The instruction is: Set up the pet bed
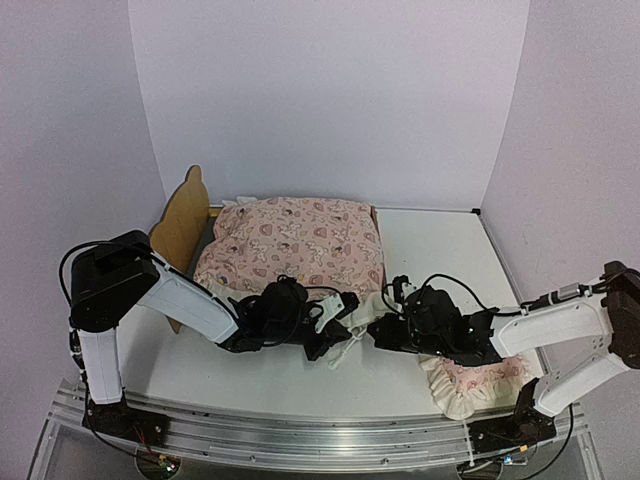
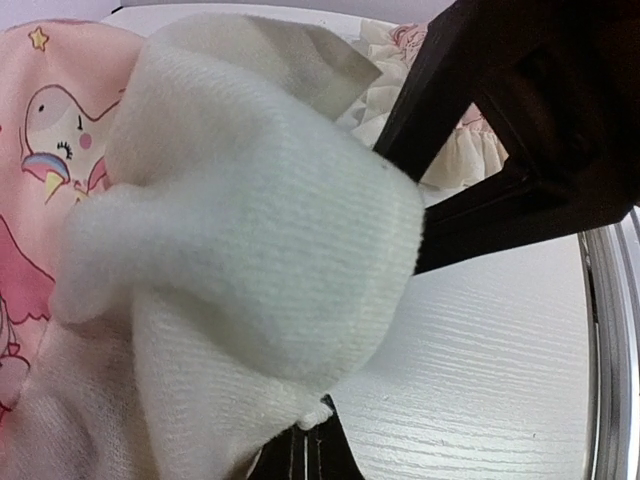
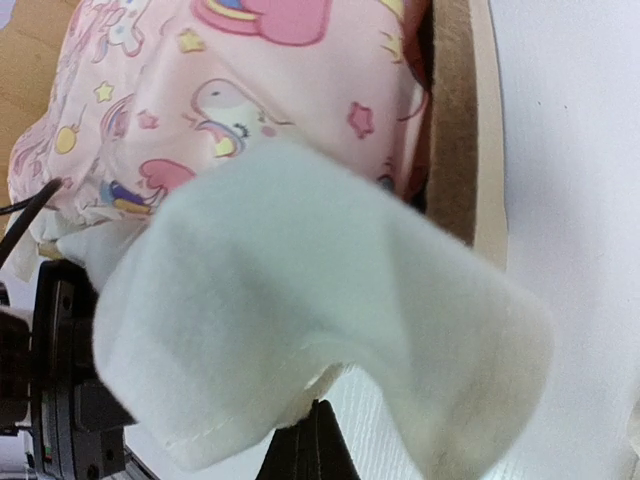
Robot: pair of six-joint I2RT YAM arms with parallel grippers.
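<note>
Soft white fleece blanket, pinched by left pincer and right pincer. Light plywood pet bed lies just beyond both, long axis left-right.

Boxed in on three sides by plain, matte walls of pale lilac-white: back wall straight across the far end, left wall and right wall slanting in toward it, joined at clean vertical corners. Below, a white tabletop with a faint wood-grain pattern, plainest from the wrist views, reaching the foot of the walls. Along the near edge, a ribbed aluminium rail, silvery and slightly shiny. Lit softly and evenly, brighter on the back wall than on the side ones. Only weak, blurred shadows on the tabletop.
</note>
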